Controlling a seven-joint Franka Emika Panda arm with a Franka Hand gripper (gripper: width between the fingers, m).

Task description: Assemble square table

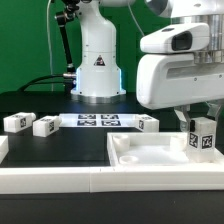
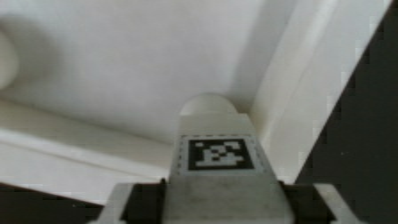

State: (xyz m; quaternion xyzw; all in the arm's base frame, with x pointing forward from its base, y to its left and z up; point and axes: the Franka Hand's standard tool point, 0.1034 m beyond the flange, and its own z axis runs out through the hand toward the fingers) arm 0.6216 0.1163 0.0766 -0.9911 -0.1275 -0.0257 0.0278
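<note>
- One leg (image 1: 201,137) stands upright in the end effector (image 1: 200,123), over the tabletop (image 1: 150,157) corner nearest the exterior view's right.
- The end effector is narrow. In the wrist view its fingers (image 2: 139,205) sit against both sides of the leg (image 2: 219,150), so I read it as gripped.
- The leg's rounded tip points at the inside corner of the tabletop (image 2: 107,130), just beside the raised rim. I can't tell whether it is seated or just above.
- Step in hand, my read: get this leg into its corner socket.
- Do it well: keep the leg plumb, centre the tip on the socket before pressing, and keep it off the rim wall.
- Push straight down and turn without side load. A tilted leg will likely jam or drag the tabletop.
- The tabletop looks loose on the counter (image 1: 60,150), so expect it to slide if pushed sideways.
- Three more legs wait behind on the counter: far leg (image 1: 15,122), second leg (image 1: 45,125), third leg (image 1: 148,123).
- The marker board (image 1: 95,121) lies between the second leg and the third leg, clear of the work.
</note>
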